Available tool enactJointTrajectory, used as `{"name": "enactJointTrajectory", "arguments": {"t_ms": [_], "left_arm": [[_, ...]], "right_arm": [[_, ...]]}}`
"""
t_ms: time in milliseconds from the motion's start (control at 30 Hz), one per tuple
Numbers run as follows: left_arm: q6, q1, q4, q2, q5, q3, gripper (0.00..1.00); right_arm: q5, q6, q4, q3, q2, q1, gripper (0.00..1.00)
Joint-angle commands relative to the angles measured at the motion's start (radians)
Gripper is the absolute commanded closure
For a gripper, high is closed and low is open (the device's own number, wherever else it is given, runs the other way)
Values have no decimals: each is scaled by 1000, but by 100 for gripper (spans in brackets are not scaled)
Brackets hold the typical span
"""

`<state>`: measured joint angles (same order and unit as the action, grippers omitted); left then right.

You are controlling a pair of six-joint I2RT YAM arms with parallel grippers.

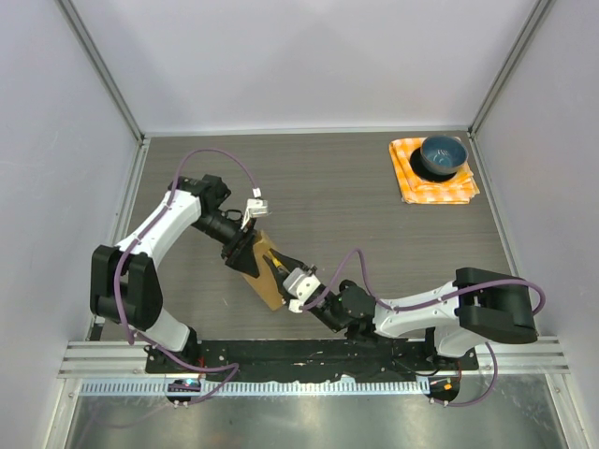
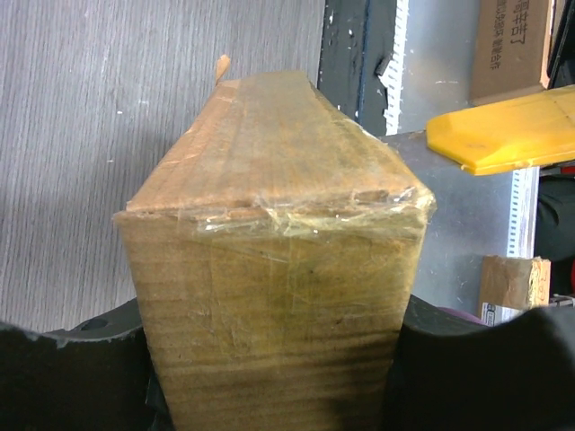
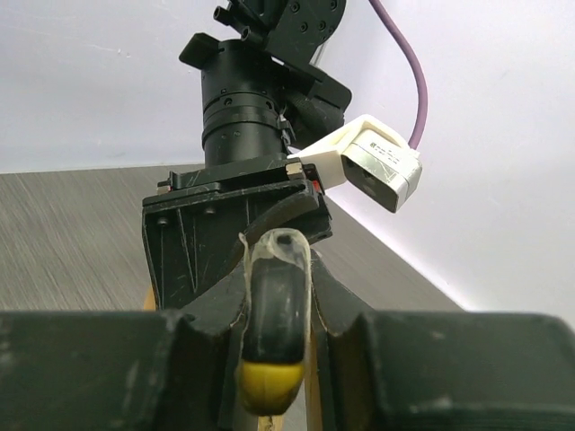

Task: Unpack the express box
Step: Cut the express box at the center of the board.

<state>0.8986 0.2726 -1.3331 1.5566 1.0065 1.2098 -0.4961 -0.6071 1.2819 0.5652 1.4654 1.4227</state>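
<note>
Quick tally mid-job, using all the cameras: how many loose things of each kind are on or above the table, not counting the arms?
express box: 1
blue bowl: 1
orange checked cloth: 1
yellow tool: 1
black plate: 1
Total: 5
</note>
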Motion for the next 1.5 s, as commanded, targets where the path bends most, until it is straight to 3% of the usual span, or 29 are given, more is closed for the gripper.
{"name": "enactJointTrajectory", "arguments": {"t_ms": [0,400,1467], "left_arm": [[31,4,-241,10,109,40,100],[72,-4,-287,30,144,43,100],[60,8,-330,-67,201,27,100]], "right_arm": [[37,-37,387,47,-46,1,99],[33,-25,349,-39,-180,13,99],[4,-3,378,-8,-97,4,99]]}}
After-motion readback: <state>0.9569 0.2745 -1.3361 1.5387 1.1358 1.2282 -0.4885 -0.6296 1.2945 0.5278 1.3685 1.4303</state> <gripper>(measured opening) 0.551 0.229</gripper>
